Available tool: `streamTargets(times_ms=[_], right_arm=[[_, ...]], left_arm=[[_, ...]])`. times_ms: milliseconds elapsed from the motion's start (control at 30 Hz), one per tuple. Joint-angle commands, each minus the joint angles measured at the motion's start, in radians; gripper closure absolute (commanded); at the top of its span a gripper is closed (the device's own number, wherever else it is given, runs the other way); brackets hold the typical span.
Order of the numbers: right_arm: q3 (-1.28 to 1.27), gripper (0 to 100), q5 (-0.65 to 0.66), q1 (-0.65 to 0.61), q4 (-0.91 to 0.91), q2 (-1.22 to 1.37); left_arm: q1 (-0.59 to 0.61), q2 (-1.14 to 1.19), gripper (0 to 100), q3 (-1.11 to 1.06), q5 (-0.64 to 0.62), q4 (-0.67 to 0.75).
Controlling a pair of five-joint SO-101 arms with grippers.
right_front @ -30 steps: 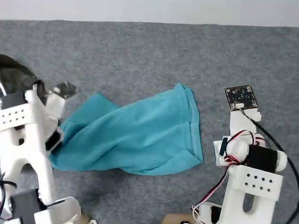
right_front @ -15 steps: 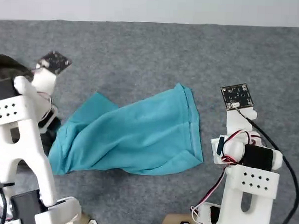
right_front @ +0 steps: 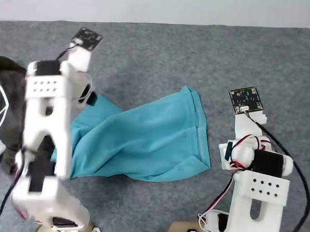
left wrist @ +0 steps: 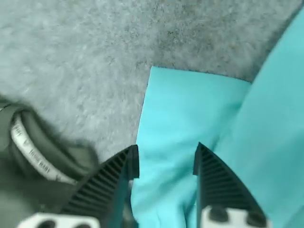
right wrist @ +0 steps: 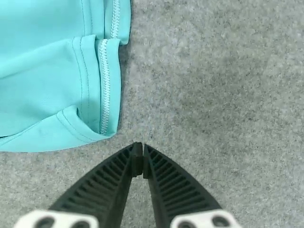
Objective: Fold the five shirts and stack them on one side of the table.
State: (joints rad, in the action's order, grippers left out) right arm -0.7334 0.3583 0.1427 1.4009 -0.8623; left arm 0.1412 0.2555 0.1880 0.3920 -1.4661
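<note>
Teal shirt [right_front: 143, 141] sprawled mid-worktop [right_front: 147, 49] in the high view, and it's rumpled: one side bunched over itself, hem end fanned toward the right arm [right_front: 260, 182], nothing like a tidy rectangle. Left arm [right_front: 47, 116] hangs right over the shirt's left portion, wrist up by the shirt's far corner. Out at the left edge a dark garment [right_front: 4, 84] lies in a heap, close to the teal one; whether they touch, I cannot tell from up here. No neat stack on either side.

Over to the left wrist view: left end effector [left wrist: 166, 154] released, jaws half open, poised above the teal shirt's edge with cloth showing between them but nothing pinched. Just beside it, the dark garment with its neck label [left wrist: 28, 152] crowds in on the grey felt.

Right wrist view now: right end effector [right wrist: 141, 159] clenched tight, tips together, holding nothing, over bare worktop just off the corner of the shirt's stitched hem [right wrist: 104, 80]. Close, but apart from the fabric.

Score so far, as I read it: early going. This shirt is not yet folded, the dark one looks unfolded too, and no pile has begun. Five to fold, none visibly done, so the folding and then the stacking all lie ahead.
</note>
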Motion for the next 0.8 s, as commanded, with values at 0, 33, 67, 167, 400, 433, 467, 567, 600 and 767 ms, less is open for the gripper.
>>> streamTargets(times_ms=[0,33,67,167,400,433,467,567,600,767], right_arm=[[0.005,99.0,0.011,-0.002,0.005,0.007],[0.005,99.0,0.011,-0.002,0.005,0.007],[0.005,99.0,0.011,-0.002,0.005,0.007],[0.005,99.0,0.011,-0.002,0.005,0.007],[0.005,99.0,0.006,-0.002,0.005,0.007],[0.005,99.0,0.006,-0.002,0.005,0.007],[-0.002,99.0,0.006,-0.002,0.005,0.007],[-0.038,99.0,0.006,-0.002,0.005,0.001],[-0.055,99.0,0.008,-0.002,0.005,-0.002],[-0.081,99.0,0.008,-0.002,0.033,-0.004]], left_arm=[[-0.005,0.181,80,0.249,-0.011,-0.068],[-0.005,0.233,80,0.314,-0.011,-0.089],[-0.005,0.287,80,0.380,-0.009,-0.106],[-0.005,0.430,80,0.576,-0.005,-0.158],[0.000,0.707,80,0.957,0.025,-0.258],[0.000,0.741,80,0.995,0.026,-0.264],[0.000,0.773,80,1.027,0.035,-0.273],[-0.011,0.853,80,1.092,0.057,-0.284],[-0.012,0.873,80,1.106,0.060,-0.281],[-0.018,0.947,80,1.185,0.060,-0.279]])
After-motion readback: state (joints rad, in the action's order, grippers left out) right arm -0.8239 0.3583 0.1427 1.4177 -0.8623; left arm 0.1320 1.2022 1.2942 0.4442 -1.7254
